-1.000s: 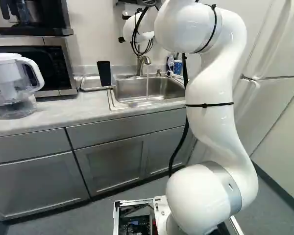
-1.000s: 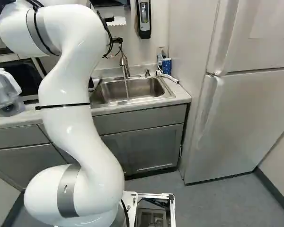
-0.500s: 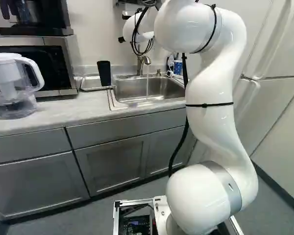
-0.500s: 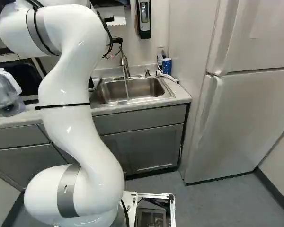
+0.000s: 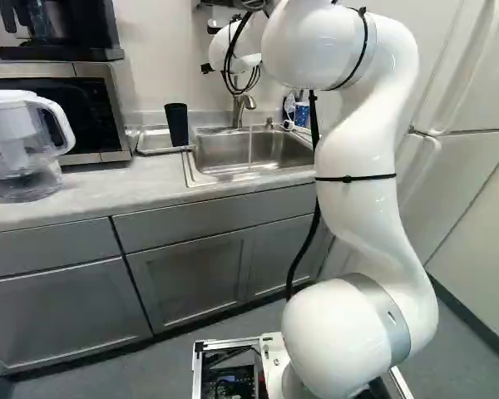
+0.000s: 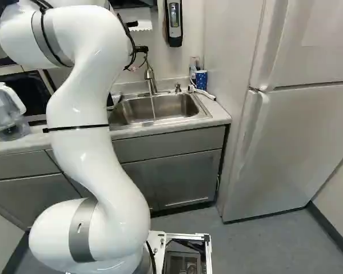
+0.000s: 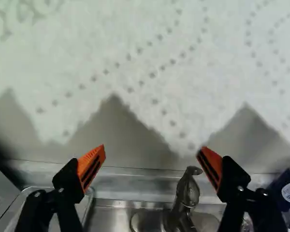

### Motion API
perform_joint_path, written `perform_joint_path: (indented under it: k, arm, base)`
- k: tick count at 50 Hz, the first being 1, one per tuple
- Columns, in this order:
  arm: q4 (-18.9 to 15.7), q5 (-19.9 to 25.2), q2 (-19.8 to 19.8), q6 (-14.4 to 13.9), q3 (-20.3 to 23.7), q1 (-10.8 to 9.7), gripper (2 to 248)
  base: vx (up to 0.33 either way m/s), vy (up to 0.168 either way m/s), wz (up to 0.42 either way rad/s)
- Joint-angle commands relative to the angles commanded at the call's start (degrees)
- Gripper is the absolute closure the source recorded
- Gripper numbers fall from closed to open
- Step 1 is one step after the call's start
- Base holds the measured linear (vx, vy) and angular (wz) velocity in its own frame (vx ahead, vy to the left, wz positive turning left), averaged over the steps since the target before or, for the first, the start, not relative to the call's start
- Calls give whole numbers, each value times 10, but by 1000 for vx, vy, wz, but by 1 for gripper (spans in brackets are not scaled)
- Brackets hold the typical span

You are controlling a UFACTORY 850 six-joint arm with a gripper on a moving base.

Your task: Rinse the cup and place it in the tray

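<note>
The black end of my gripper (image 6: pixel 142 49) shows beside the wrist, near the faucet in the right base view. In the wrist view the gripper (image 7: pixel 151 157) stands wide open, nothing between its orange pads. A dark cup (image 5: pixel 176 125) stands at the sink-side end of the metal tray (image 5: pixel 154 151), left of the sink in the left base view. Water runs from the faucet (image 5: pixel 238 106) into the sink (image 5: pixel 258 150). Below the fingertips the wrist view shows the faucet (image 7: pixel 187 191), with the tray (image 7: pixel 89 195) beyond the sink's edge.
A patterned paper towel (image 7: pixel 135 58) hangs ahead of the fingers. A blue cup (image 6: pixel 201 79) and a white hose-like item (image 6: pixel 204 93) lie right of the sink. A water pitcher (image 5: pixel 21 150) and a microwave (image 5: pixel 108 108) stand left; a fridge (image 6: pixel 291 131) stands right.
</note>
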Motion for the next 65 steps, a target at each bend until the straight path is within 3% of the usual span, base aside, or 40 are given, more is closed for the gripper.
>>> perform_joint_path:
  k: [65]
  arm:
    - [0,-35,15,0,19,1,3]
  base:
    - [0,0,0]
